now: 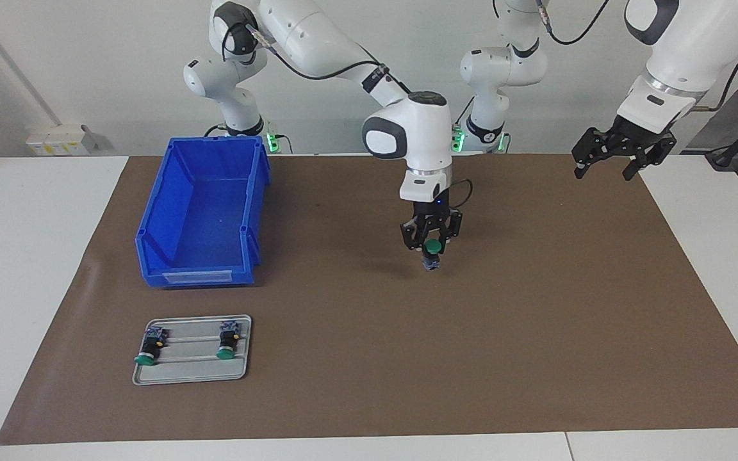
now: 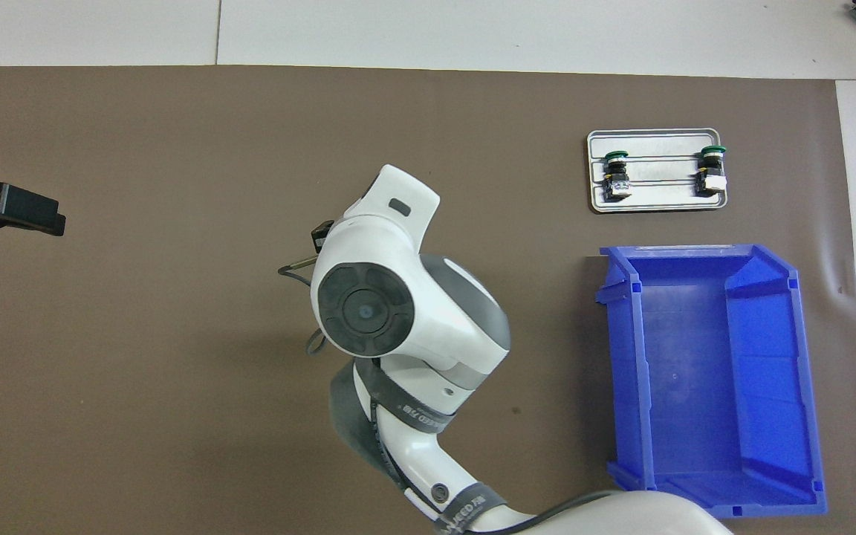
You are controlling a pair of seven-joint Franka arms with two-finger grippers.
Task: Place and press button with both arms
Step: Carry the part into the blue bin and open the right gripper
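**Facing view: right tool closed on one button above mid-tabletop**

Facing view, centre: the right tool point(image 1: 431, 248) points down at a slant over the middle of the brown mat point(image 1: 535, 333), its fingertips clamped on a button point(image 1: 432, 254). This button hangs upright, green cap between the fingers and black body with blue-grey end below them (whether that end touches the mat cannot be told). In the overhead view the right arm's wrist covers both tool and held button.

The left tool point(image 1: 606, 160) hangs over the mat's edge at the left arm's end of the tabletop point(image 1: 23, 256), fingers spread apart, holding nothing; this arm waits. The overhead view shows only its tip point(image 2: 19, 210).

Two further buttons lie on a grey tray point(image 1: 193, 374) toward the right arm's end, farther from the robots than the held one and well apart from both tools: one tray button point(image 1: 150, 347) and a second tray button point(image 1: 227, 341), side by side, green caps pointing away from the robots.

A blue bin point(image 1: 151, 253) stands between the tray and the robots, open side up. Bare mat lies between the right tool and the tray.
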